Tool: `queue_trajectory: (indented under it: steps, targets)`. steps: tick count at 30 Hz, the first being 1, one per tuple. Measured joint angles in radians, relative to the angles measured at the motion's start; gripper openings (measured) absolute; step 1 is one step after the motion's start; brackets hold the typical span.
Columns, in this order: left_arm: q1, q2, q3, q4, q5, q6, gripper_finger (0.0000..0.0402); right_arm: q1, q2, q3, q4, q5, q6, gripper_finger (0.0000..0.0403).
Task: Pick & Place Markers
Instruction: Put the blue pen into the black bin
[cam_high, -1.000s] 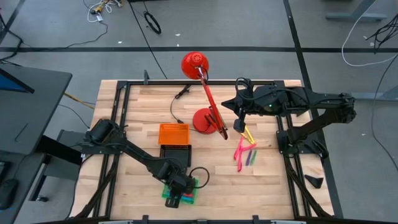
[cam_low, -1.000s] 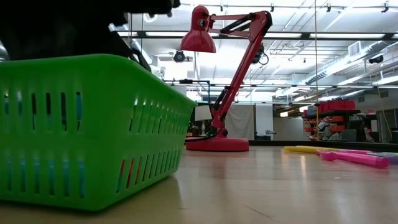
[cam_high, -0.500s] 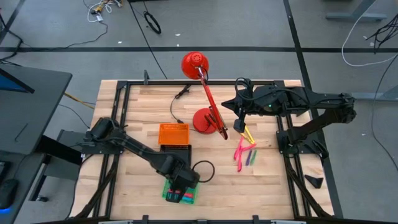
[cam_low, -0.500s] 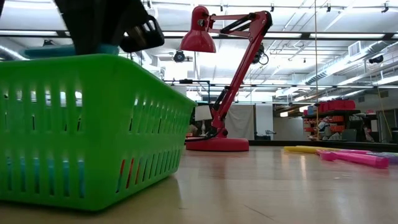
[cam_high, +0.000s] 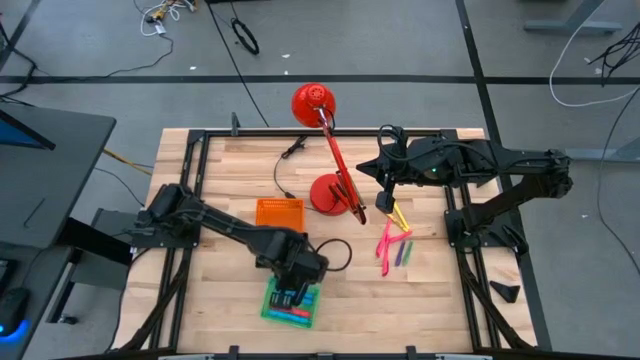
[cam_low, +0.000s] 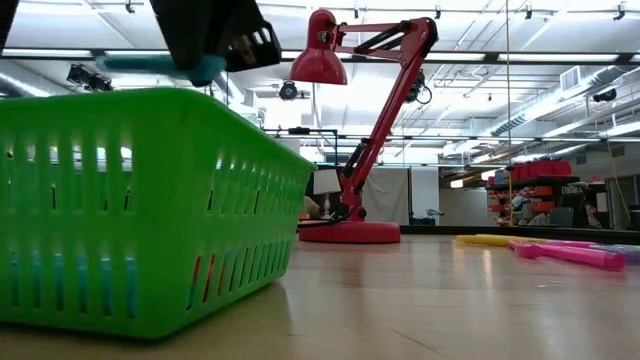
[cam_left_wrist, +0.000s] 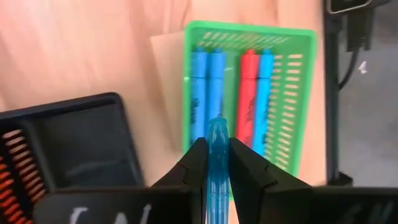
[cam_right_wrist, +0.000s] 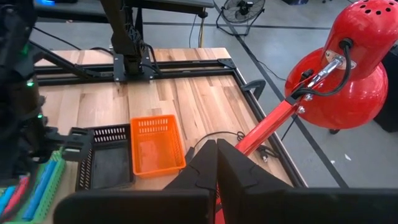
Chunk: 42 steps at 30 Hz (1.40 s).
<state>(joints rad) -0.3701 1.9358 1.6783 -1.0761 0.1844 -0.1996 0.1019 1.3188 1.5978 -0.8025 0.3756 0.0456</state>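
Note:
My left gripper (cam_high: 289, 292) (cam_left_wrist: 217, 163) hovers over the green tray (cam_high: 268, 308) (cam_low: 150, 210) (cam_left_wrist: 292, 81), shut on a blue marker (cam_low: 160, 65) (cam_left_wrist: 217, 140). Inside the tray lie three blue markers (cam_left_wrist: 207, 93) and a red one (cam_left_wrist: 248, 93), side by side on its floor. More markers in pink, yellow, green and purple (cam_high: 392, 245) (cam_low: 560, 250) lie flat on the wood at the table's right. My right gripper (cam_high: 387, 203) (cam_right_wrist: 216, 152) hangs shut above that pile, beside the red lamp, touching nothing. My left gripper pinches the blue marker between its two fingers (cam_left_wrist: 196, 163). The fingers come from above, and one end of the marker (cam_left_wrist: 217, 127) sticks out past them. The marker is lifted clear, lying about level just above the green tray's rim (cam_low: 200, 95).
A red desk lamp (cam_high: 335, 160) (cam_low: 370, 130) stands mid-table at the far side, its arm slanting toward my right gripper. An orange tray (cam_high: 279, 212) (cam_right_wrist: 155, 146) and a black tray (cam_left_wrist: 74, 143) sit just beyond the green one. Bare wood lies between the trays and the loose markers.
My left gripper, shut on the blue marker throughout, has risen over the green tray: the marker went from rim height to clear above the rim. The arm's wrist has swung toward the far edge and now covers the black tray in the high view.

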Motion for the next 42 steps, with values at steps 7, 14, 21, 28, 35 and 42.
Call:
queue_trajectory:
  steps: [7,14,21,28,35,42]
  targets:
    - [0.077,0.000,0.000,-0.017,-0.040,0.095,0.0046,0.000,0.000,0.000,-0.019,0.001,0.000,0.0008]
    - [0.137,0.000,0.000,-0.017,-0.042,0.156,0.0046,0.000,0.000,0.000,-0.031,0.001,0.010,0.0008]
    - [0.136,0.000,0.000,-0.001,-0.082,0.168,0.0046,0.000,0.000,0.000,-0.032,0.001,0.011,0.0008]
    - [0.150,-0.129,-0.230,0.129,-0.085,0.118,0.0046,0.000,0.000,0.000,-0.036,0.001,0.022,0.0008]
    - [0.200,-0.249,-0.396,0.192,-0.105,0.080,0.0046,0.000,0.000,0.000,-0.036,0.005,0.021,0.0008]
    - [0.227,-0.251,-0.409,0.255,-0.104,0.077,0.0046,0.000,0.000,0.000,-0.028,0.009,0.038,0.0008]
